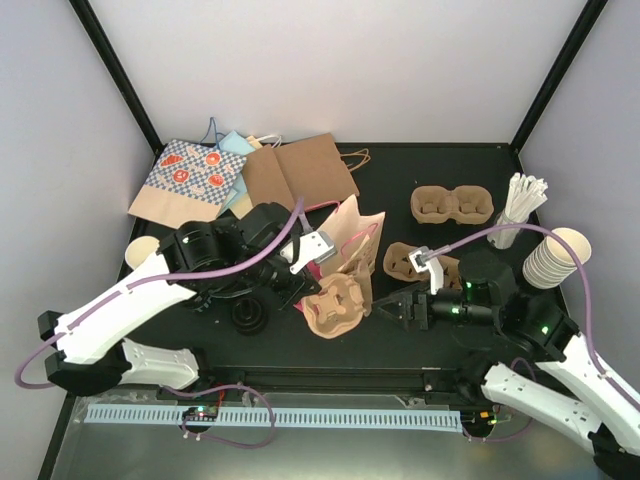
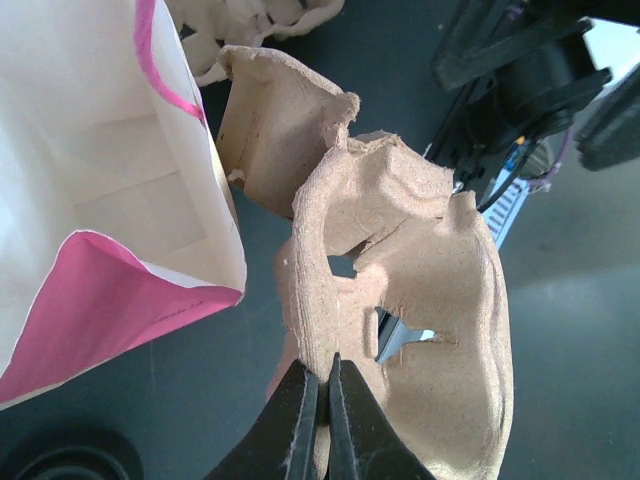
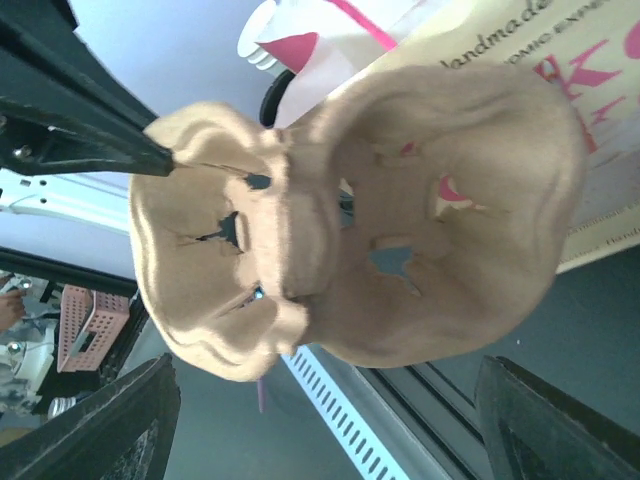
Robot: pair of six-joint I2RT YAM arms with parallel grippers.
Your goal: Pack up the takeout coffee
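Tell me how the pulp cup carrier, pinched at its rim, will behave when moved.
Probably light: the left gripper holds the pulp carrier by one thin rim. It seems fairly stiff, without sagging, yet the ragged holes suggest it tears easily. Its rough surface should hardly slip.

Black table (image 1: 450,165); pale plain walls (image 1: 330,60) behind and beside; black corner posts (image 1: 115,70); even soft light.
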